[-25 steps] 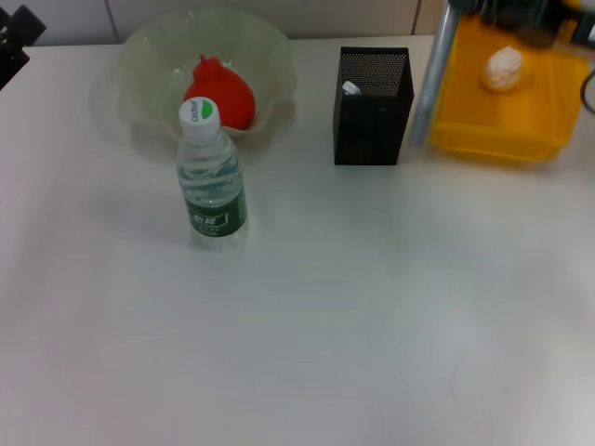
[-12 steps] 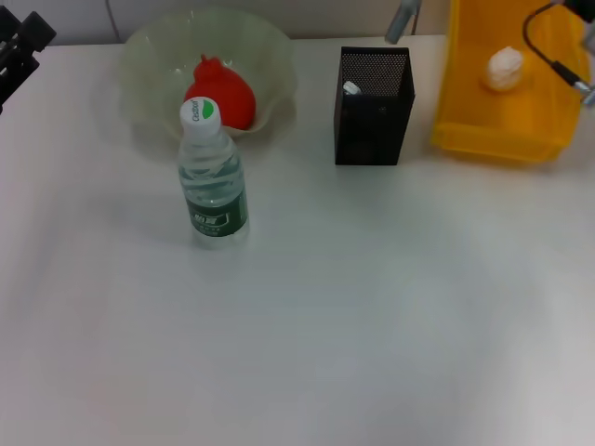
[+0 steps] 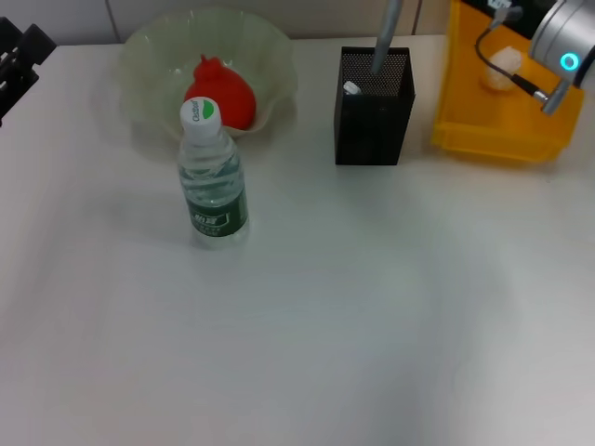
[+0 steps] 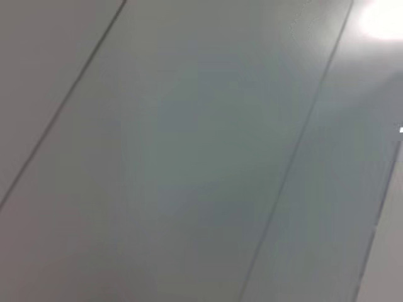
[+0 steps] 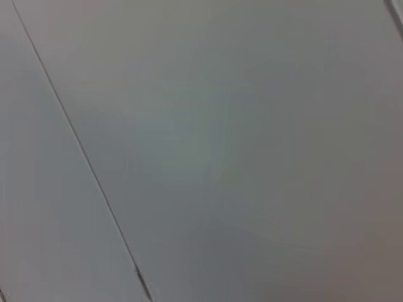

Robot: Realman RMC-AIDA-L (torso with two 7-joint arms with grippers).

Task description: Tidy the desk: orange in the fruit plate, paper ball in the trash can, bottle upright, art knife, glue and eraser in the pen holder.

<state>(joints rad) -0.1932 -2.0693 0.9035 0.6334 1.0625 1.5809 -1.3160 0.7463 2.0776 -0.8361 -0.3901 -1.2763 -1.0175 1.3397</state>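
Inside fruit plate (image 3: 149,51) orange (image 3: 221,91), inside trash can (image 3: 483,125) paper ball (image 3: 502,63)

- The right arm (image 3: 562,51) now hangs over the far right part of the trash can (image 3: 465,102), no longer beside the pen holder (image 3: 373,116).
- A grey rod-like piece (image 3: 386,37) now shows above the pen holder's far rim.
- The left gripper (image 3: 19,58), far left of the pen holder, sits slightly shifted.

- At your two o'clock, the right arm (image 3: 562,42) shows a silver-grey rounded housing with a glowing cyan ring light.
- A thin black cable (image 3: 507,70) loops beside it.
- At ten o'clock, the left arm (image 3: 19,60) is black and angular, showing its gripper fingers.
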